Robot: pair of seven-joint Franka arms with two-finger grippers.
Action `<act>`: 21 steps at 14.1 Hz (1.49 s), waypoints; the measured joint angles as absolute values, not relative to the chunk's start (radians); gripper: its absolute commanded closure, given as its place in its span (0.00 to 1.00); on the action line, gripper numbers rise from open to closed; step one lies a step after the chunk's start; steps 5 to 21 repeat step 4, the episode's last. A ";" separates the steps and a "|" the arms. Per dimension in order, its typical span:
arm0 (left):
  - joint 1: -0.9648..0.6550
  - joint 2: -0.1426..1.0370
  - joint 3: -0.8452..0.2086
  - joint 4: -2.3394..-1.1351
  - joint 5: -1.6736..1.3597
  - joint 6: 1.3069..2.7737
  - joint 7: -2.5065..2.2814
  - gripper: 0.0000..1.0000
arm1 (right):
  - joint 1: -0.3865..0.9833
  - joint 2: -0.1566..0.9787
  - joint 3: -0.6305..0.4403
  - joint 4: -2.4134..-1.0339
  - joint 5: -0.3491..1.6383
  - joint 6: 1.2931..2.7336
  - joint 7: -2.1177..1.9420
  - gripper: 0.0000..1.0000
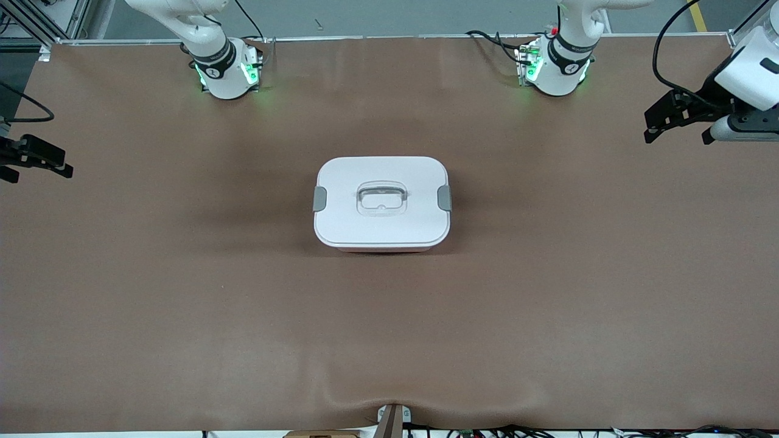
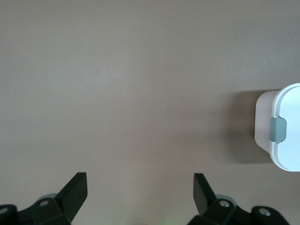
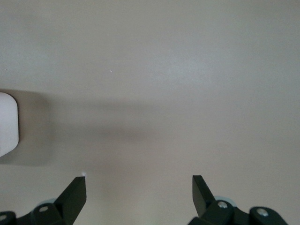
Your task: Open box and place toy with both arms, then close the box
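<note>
The box (image 1: 382,204) is sitting in the middle of the table (image 1: 182,304), roughly midway between the two arms' ends. Its white lid (image 1: 389,176) is lying flat and square on the pale pink base, of which only a thin strip is showing along the edge nearer the front camera. One grey clip (image 1: 319,199) is sitting on the side toward the right arm's end of the table, and a second grey clip (image 1: 445,198) on the side toward the left arm's end. The clear recessed handle (image 1: 381,200) is lying at the centre of the lid. Nothing is touching the box.

The toy is not showing in any view.

The left gripper (image 1: 678,121) is hanging over the table's edge at the left arm's end, well apart from the box. Its fingers (image 2: 75,192) are standing wide apart and are holding nothing. The left wrist view is looking down on bare table, with one end of the box (image 2: 281,131) and its clip (image 2: 278,129) showing at the picture's margin.

The right gripper (image 1: 36,161) is hanging over the table's edge at the right arm's end, likewise well apart from the box. Its fingers (image 3: 75,194) are spread wide with nothing between them. The right wrist view is showing bare table and a sliver of the box (image 3: 8,124) with its shadow.

Both arms are waiting at the table's ends. Their bases (image 1: 228,73) are glowing green along the table's farther edge.
</note>
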State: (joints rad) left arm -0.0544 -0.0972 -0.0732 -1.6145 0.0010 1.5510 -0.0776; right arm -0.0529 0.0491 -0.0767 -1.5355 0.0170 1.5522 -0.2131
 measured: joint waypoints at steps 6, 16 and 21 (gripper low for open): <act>-0.054 -0.092 -0.072 -1.605 0.001 1.551 -0.078 0.00 | -0.053 0.049 -0.077 -1.536 0.017 1.552 -0.213 0.00; -0.054 -0.092 -0.072 -1.605 0.001 1.551 -0.078 0.00 | -0.053 0.049 -0.077 -1.536 0.017 1.552 -0.213 0.00; -0.054 -0.092 -0.072 -1.605 0.001 1.551 -0.078 0.00 | -0.053 0.049 -0.077 -1.536 0.017 1.552 -0.213 0.00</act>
